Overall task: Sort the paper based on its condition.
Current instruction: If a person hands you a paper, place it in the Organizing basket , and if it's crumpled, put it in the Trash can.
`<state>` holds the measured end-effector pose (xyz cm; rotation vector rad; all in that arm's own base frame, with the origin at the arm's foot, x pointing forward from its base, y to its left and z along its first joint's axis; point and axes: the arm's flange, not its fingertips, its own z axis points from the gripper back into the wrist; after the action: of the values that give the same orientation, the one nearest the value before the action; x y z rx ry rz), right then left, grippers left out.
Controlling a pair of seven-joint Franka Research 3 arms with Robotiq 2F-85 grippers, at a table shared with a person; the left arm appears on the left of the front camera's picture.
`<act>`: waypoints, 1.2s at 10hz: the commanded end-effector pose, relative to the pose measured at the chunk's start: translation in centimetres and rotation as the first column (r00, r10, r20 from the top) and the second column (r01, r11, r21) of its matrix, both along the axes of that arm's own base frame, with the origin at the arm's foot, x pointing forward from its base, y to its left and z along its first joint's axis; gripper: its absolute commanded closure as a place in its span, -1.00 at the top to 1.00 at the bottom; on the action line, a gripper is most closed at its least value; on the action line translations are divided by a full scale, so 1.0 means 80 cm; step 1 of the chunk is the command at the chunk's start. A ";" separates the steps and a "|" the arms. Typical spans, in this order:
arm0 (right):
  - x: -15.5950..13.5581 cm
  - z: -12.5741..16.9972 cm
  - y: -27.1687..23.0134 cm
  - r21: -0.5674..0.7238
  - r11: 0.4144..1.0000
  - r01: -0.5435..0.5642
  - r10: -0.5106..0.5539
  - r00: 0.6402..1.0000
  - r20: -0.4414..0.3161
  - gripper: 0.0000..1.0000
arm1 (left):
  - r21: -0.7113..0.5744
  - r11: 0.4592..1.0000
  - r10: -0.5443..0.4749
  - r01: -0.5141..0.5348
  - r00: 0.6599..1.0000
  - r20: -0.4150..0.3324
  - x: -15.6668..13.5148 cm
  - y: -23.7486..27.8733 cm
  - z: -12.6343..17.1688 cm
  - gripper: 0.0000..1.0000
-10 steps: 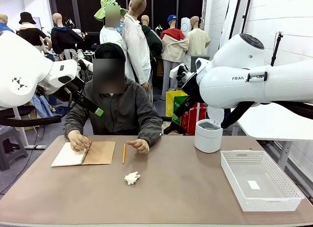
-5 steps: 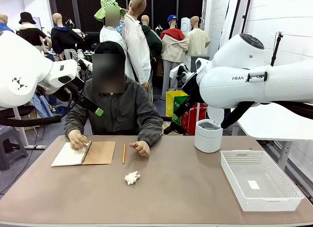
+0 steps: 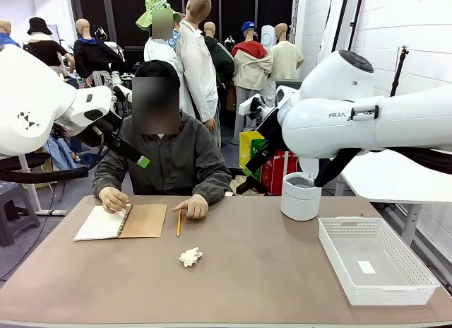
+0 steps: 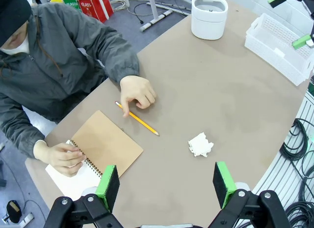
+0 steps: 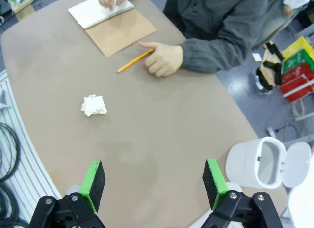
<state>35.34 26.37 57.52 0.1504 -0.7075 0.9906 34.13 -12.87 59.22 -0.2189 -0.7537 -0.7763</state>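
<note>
Now person's hand (image 3: 191,207) has slid over to pencil (image 3: 179,220); I judge no sheet offered yet. Crumpled paper (image 3: 190,256) lies mid-table, untouched. My left gripper (image 4: 167,185) and right gripper (image 5: 154,185) both gape, empty.

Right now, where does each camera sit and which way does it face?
Front: fixed between the arms, facing the person across the table; left arm and right arm frame it.
Left wrist: above the table, looking down past the open left gripper at the crumpled paper.
Right wrist: likewise, past the open right gripper.
Both wrist views share that paper, pencil and notebook.
</note>
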 end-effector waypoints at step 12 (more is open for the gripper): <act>0.037 -0.121 0.156 -0.107 0.977 -0.185 0.168 0.974 -0.150 1.00 | -0.003 1.000 -0.001 0.001 1.000 -0.005 0.001 0.002 0.002 1.00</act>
<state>38.42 38.90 47.66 0.1762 -0.5070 1.1793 34.13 -12.88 59.22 -0.2186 -0.7536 -0.7765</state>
